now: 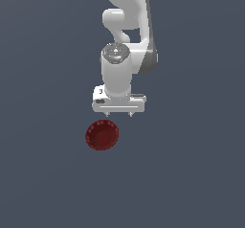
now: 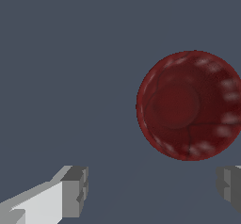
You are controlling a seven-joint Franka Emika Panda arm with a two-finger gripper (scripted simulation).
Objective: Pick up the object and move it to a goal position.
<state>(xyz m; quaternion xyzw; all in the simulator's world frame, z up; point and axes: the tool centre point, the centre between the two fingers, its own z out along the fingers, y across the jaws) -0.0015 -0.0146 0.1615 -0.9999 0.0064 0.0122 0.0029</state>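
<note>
The object is a small dark red round bowl with a ribbed rim, lying on the grey floor just in front of the arm and slightly toward the exterior view's left. The wrist view shows the object from above, upright and untouched. My white gripper hangs above and behind the bowl, pointing down, with its two short fingertips spread wide. In the wrist view the gripper is open, with one grey finger on each side and nothing between them. The bowl lies apart from both fingers.
The white arm rises behind the gripper. A plain dark grey floor stretches all around the bowl, and nothing else shows on it.
</note>
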